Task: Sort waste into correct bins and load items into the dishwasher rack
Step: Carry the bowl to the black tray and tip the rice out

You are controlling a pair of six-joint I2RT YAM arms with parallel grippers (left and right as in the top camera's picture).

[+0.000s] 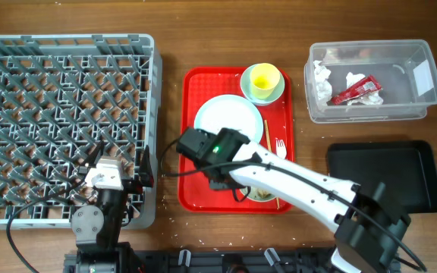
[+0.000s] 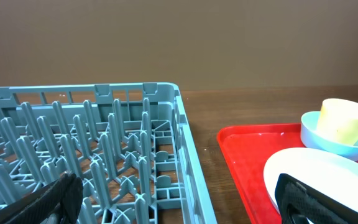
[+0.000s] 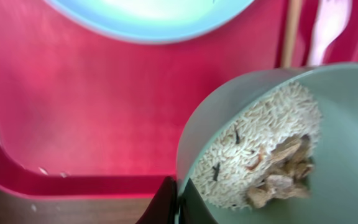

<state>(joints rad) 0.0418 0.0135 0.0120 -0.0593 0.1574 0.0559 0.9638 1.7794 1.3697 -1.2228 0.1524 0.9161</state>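
The right arm [image 1: 302,182] reaches from the lower right corner of the overhead frame up and left. It crosses over the right edge of the red tray [image 1: 196,197], with its wrist bent down at the tray's lower middle. The right gripper [image 3: 176,200] has its jaws clamped together on the left rim of the bowl [image 3: 334,118]. The bowl holds rice [image 3: 260,143] and brown scraps and is held up above the tray's lower right.

At lower left, the left gripper [image 2: 179,205] hangs above the right wall of the rack [image 1: 155,91], near its lower right corner. Its jaws are wide apart and empty, one finger over the pegs and the other toward the tray.

A narrow strip of bare table [image 1: 309,144] separates rack and tray, and a wider strip lies right of the tray.

At mid-tray the plate [image 1: 226,117] lies flat, with the chopstick [image 1: 265,144] and fork [image 1: 281,145] just to its right. At the tray's top edge the cup [image 2: 347,121] stands in the far bowl [image 2: 328,140].

The black tray [image 1: 385,174] sits at right. The tub [image 1: 400,110] lies beyond it at upper right, holding tissue [image 1: 322,80] and the wrapper [image 1: 359,89].
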